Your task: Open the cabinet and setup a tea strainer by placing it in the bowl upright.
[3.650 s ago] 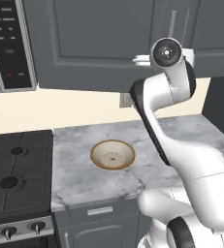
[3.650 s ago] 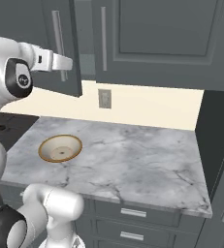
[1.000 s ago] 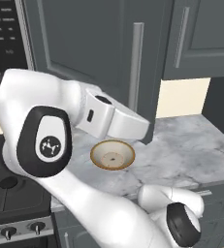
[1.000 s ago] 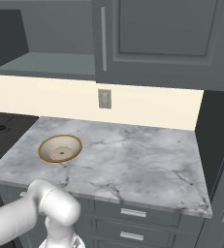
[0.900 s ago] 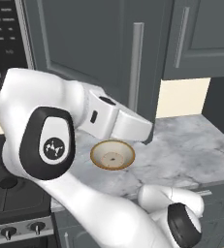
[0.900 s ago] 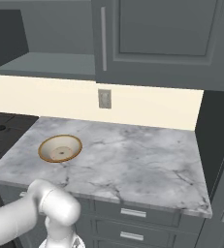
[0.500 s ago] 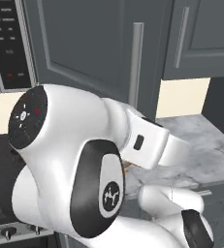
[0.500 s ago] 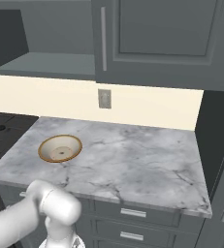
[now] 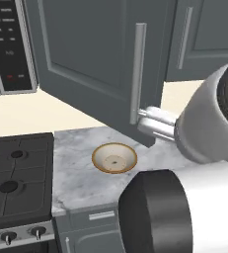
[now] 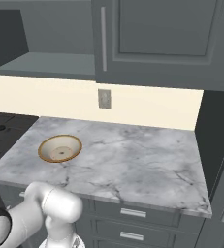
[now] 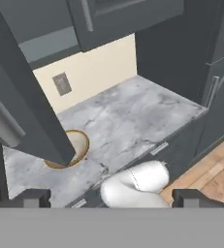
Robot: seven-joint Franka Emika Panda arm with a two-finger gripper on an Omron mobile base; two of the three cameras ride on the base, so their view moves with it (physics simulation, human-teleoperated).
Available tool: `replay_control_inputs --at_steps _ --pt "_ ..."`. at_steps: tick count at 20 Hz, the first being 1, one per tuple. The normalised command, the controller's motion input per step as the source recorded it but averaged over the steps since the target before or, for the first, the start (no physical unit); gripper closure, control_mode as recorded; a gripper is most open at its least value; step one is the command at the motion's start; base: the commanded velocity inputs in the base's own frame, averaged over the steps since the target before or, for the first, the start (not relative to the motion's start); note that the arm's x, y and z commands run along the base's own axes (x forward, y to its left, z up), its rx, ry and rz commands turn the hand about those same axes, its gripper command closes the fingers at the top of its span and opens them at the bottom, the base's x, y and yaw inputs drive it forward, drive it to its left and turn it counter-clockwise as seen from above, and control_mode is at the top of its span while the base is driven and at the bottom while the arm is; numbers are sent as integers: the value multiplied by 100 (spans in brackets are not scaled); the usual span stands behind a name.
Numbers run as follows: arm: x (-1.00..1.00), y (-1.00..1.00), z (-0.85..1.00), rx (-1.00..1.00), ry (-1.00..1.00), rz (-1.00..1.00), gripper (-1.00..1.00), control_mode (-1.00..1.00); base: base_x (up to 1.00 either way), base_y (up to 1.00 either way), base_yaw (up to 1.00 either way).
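In the left base view, the cabinet (image 9: 95,64) has its left door swung wide out over the marble desk (image 9: 76,173), the long bar handle on the door's near edge. The bowl (image 9: 114,158) sits on the desk just below that door's lower corner, cream inside with a tan rim. A black stove (image 9: 17,183) adjoins the desk on the left and a microwave (image 9: 7,44) hangs above it. The arm's large white and dark joints cover the lower right.

In the right base view, the cabinet's left bay stands open, showing its bare inner shelf (image 10: 50,63); the right door is closed. The bowl (image 10: 60,148) rests near the desk's left end, well apart from the wall outlet (image 10: 104,98) on the cream backsplash. Drawer units (image 10: 133,213) with short silver handles run beneath the desk.

In the hand view, the open door's edge crosses the left side and hides part of the bowl (image 11: 79,145). The fingers (image 11: 33,197) stand wide apart at the bottom, holding nothing. A wooden floor (image 11: 215,169) shows at the right. I cannot see the tea strainer anywhere.
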Motion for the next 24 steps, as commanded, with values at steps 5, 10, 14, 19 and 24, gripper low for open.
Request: replay_control_inputs --at_steps 5,10,14,19,24 --pt "-11 -36 0 31 12 15 -100 -100 0 0 0" --pt "-8 -44 0 34 22 8 -100 -100 0 0 0" --pt "0 -61 -3 57 14 19 -100 -100 0 0 0" --pt "0 -44 -2 52 19 19 -100 -100 0 0 0" --pt "-1 -26 -1 30 39 2 -100 -100 0 0 0"
